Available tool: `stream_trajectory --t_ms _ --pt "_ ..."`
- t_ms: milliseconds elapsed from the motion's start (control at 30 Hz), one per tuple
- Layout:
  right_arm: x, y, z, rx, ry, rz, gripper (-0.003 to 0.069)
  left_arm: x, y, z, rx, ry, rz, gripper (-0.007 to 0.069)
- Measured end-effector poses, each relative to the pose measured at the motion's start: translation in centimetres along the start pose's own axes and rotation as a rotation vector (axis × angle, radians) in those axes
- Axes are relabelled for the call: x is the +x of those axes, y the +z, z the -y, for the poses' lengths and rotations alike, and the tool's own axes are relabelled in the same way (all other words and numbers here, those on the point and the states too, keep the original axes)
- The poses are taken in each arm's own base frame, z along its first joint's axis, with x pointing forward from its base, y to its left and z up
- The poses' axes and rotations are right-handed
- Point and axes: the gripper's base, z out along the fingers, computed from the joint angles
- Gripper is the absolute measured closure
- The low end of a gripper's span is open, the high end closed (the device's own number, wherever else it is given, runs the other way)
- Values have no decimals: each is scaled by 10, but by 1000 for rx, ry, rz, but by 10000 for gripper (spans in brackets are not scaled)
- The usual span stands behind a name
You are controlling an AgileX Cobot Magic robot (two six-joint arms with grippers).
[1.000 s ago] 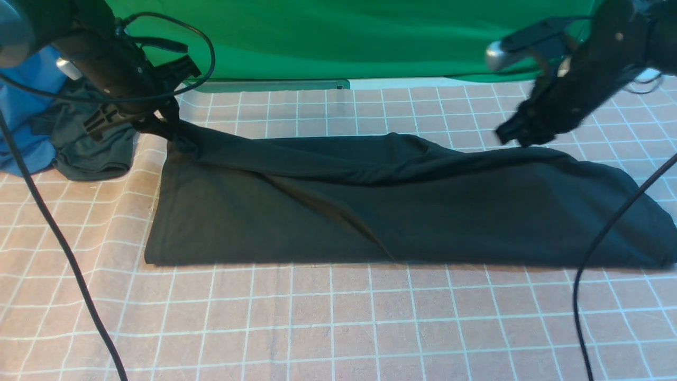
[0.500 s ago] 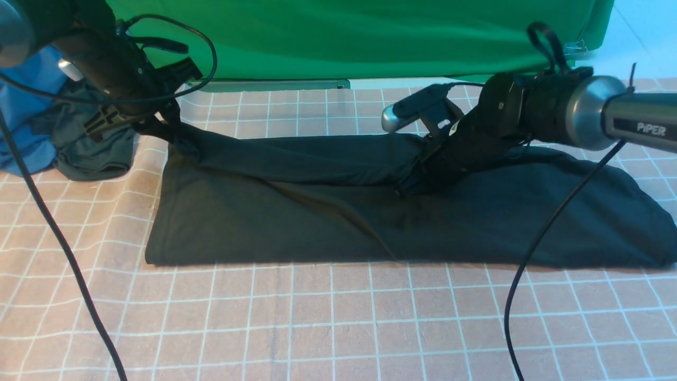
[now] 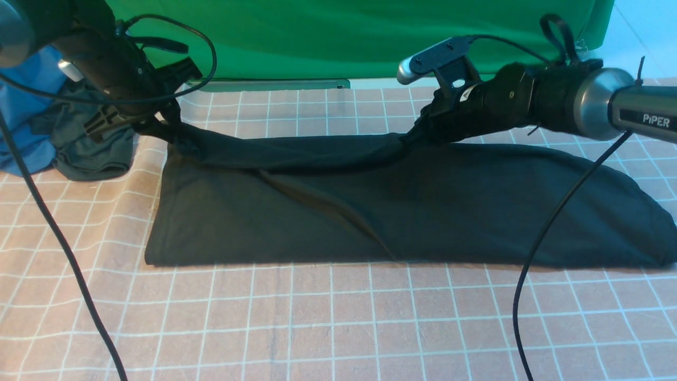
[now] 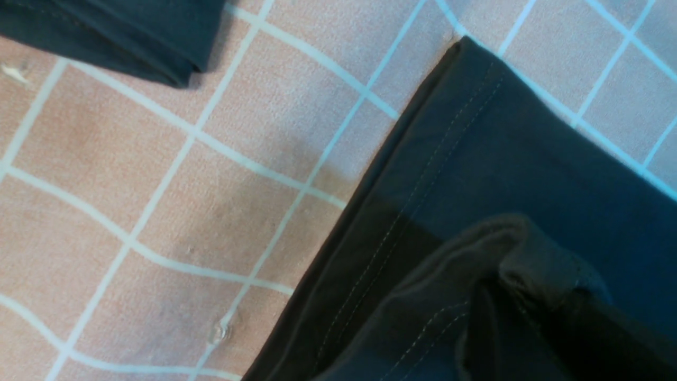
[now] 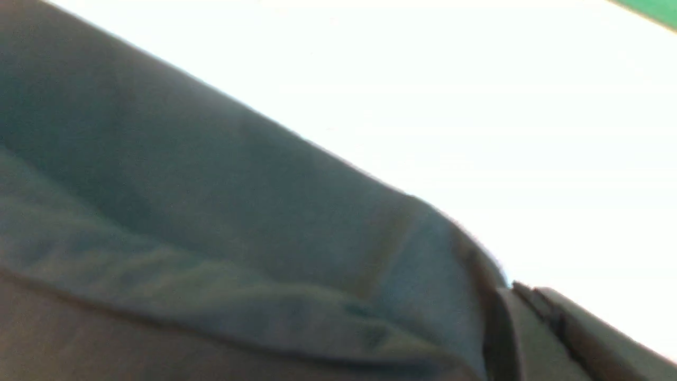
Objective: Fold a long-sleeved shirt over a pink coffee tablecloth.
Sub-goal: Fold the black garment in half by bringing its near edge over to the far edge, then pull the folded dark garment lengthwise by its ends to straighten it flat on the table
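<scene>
The black long-sleeved shirt (image 3: 402, 211) lies folded in a long band across the pink coffee tablecloth (image 3: 338, 328). My left gripper (image 3: 164, 127) is at the shirt's back left corner, shut on bunched fabric that rises taut to it. In the left wrist view the stitched hem (image 4: 502, 159) lies on the pink grid (image 4: 158, 211), with cloth gathered at the jaws (image 4: 523, 296). My right gripper (image 3: 418, 132) is shut on the shirt's back edge near the middle and holds it a little above the cloth. In the right wrist view, blurred shirt fabric (image 5: 211, 211) fills the lower left of the frame right up to a dark finger (image 5: 534, 328).
A dark grey garment (image 3: 90, 143) and a blue one (image 3: 26, 106) lie heaped at the back left. A green cloth (image 3: 344, 37) hangs behind the table. Black cables (image 3: 58, 233) (image 3: 550, 227) trail over the tablecloth on both sides.
My right arm swept in from the far right to the middle of the shirt's back edge, shut on it and raised it slightly. The left arm stayed in place.
</scene>
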Motion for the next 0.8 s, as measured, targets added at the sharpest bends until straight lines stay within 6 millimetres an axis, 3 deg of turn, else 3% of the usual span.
stream_trajectory --t_ms 67,133,200,233,300,400,500,600,633,667,733,800 --pt "-4 -5 -1 -10 -12 -7 624 -2 0 1 10 0 18 486" --pt "-13 -19 -2 -24 -24 -10 624 -5 0 3 32 -8 60 358" --pt "-16 -26 -3 -31 -28 -11 624 -7 0 4 45 -20 82 307" --pt "-21 -34 -3 -38 -33 -9 624 -10 -2 6 60 -32 108 226" --pt "-27 -44 -4 -46 -45 -8 624 -13 -7 8 66 -34 113 143" --pt "-31 -54 -5 -56 -63 -13 624 -12 -15 10 51 -14 79 102" --pt "-37 -67 -5 -63 -75 -5 624 6 -19 20 29 89 -57 155" --pt "-39 -70 -5 -63 -78 1 624 36 -10 44 6 248 -135 356" --pt "-39 -70 -6 -64 -79 -2 624 51 -6 56 -3 314 -150 454" --pt "-39 -70 -6 -64 -79 -3 624 52 -5 58 -3 322 -149 469" --pt "-39 -70 -6 -65 -84 -5 624 77 5 77 -1 421 -156 578" --pt "-39 -70 -5 -63 -92 -7 624 87 11 89 20 461 -128 604"
